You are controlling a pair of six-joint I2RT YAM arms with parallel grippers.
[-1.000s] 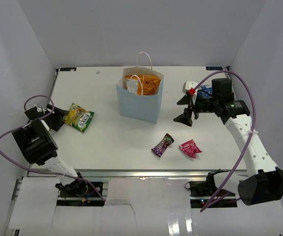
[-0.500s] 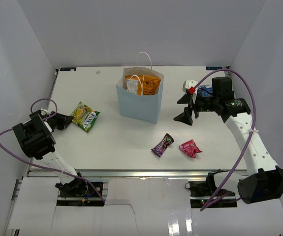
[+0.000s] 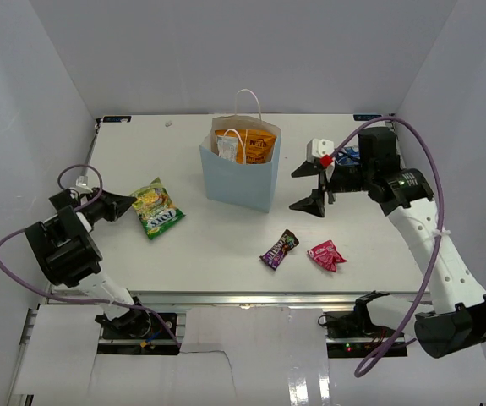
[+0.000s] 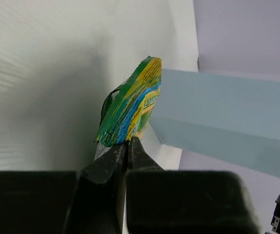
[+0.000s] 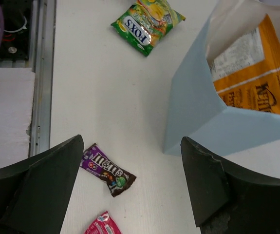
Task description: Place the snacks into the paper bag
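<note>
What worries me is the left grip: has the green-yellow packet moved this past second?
Yes. The green-yellow packet, pinched by the left gripper, shifted right, toward the paper bag.

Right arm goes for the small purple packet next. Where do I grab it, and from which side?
Take the purple packet across its narrow middle, coming straight down from above. It lies flat on the table, long, slim and slanted, so turn the wrist to close on its two long edges. The pink packet lies apart to its right, leaving room. The open right hand looks nearest.

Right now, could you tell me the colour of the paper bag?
The bag is pale blue, clearest in the top external view.
</note>
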